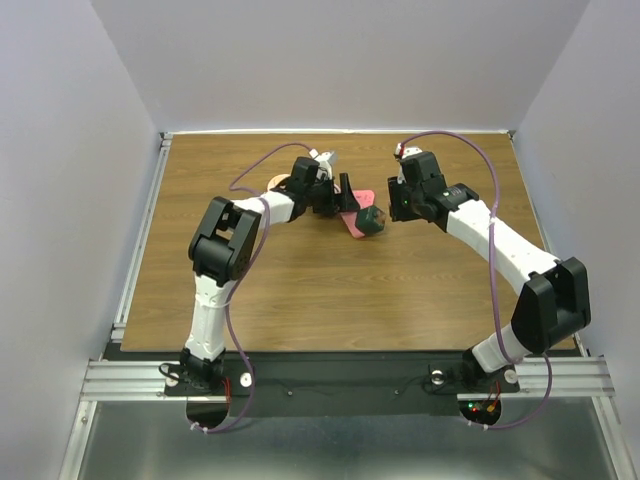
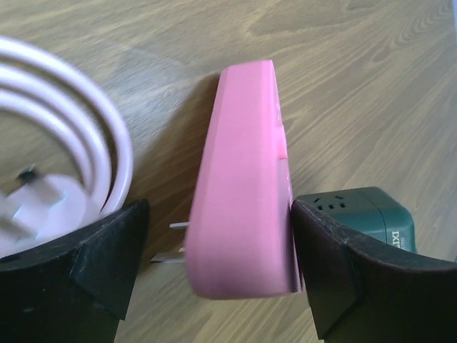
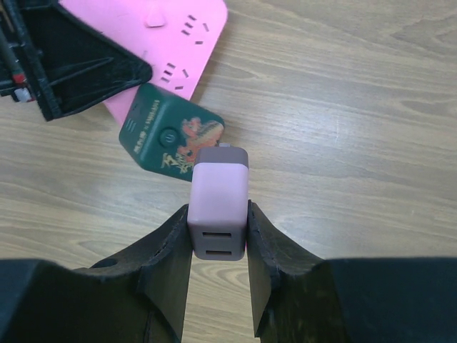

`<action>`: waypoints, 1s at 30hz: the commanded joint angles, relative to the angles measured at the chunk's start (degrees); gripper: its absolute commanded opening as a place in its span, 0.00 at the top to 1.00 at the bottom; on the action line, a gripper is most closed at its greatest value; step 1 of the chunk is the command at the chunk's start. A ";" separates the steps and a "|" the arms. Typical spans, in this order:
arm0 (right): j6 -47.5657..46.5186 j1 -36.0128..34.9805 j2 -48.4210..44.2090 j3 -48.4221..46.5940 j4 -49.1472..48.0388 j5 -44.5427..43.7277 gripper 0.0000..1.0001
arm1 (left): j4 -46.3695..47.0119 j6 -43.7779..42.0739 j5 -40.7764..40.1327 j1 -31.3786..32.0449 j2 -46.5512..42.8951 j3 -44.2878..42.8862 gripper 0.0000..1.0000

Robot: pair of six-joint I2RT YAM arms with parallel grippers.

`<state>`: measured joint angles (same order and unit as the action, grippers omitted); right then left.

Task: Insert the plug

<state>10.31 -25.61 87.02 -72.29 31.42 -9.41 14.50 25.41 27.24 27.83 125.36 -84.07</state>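
The two arm bases are found bolted at the near edge of the wooden surface (image 1: 300,300), with both arms reaching forward to meet near its middle. The right gripper (image 3: 218,214) is observed clamped on a small lilac charger (image 3: 219,193), which is held by its sides between the two fingers. The end with two slots is turned back toward the wrist camera and the darker end points away. The charger is held clear of the other items and is not inserted. Just beyond its far end a dark green adapter (image 3: 170,136) is noted, printed with a red figure and a round mark. This adapter lies against the socket face of a pink socket block (image 3: 164,28); whether it is seated in that face cannot be told. Several groups of slots are seen on the pink face. The left gripper (image 2: 218,221) is positioned astride the pink block with its jaws apart. One finger is seen against the socket face, next to the green adapter. The other finger is set off from the back of the block. Two metal prongs (image 2: 177,226) project from that back into the gap, and no contact with the finger is seen. Farther off, behind the left gripper, a coiled white cable (image 2: 86,121) with a white plug (image 2: 36,204) is recorded on the surface.
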 commanded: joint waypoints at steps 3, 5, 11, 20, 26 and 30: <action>-0.46 -0.50 -0.71 -1.19 -3.82 0.71 1.00 | -0.79 -0.01 -5.62 -1.90 -5.91 5.49 0.08; -0.46 -0.41 -0.63 -0.92 -3.91 0.88 0.99 | -0.70 0.78 -7.02 -2.34 -5.92 6.46 0.08; -0.81 -0.41 -0.98 -1.53 -4.09 0.97 1.00 | -1.32 0.00 -9.40 -3.14 -7.93 8.48 0.08; -1.43 -0.41 3.06 -6.89 -4.09 5.98 0.99 | -0.35 -2.64 -11.96 -2.96 -13.83 16.05 0.10; -2.13 -0.15 8.59 -13.74 -3.91 9.14 0.99 | 1.58 -3.61 -8.97 -1.38 -11.98 14.99 0.23; -1.87 0.55 11.93 -17.61 -3.30 13.88 1.00 | 1.41 -3.17 -7.56 -0.77 -12.16 15.34 0.46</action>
<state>8.97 -25.56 97.14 -85.25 29.65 -0.95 16.12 23.75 18.48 26.30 113.82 -69.17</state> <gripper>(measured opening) 0.378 0.639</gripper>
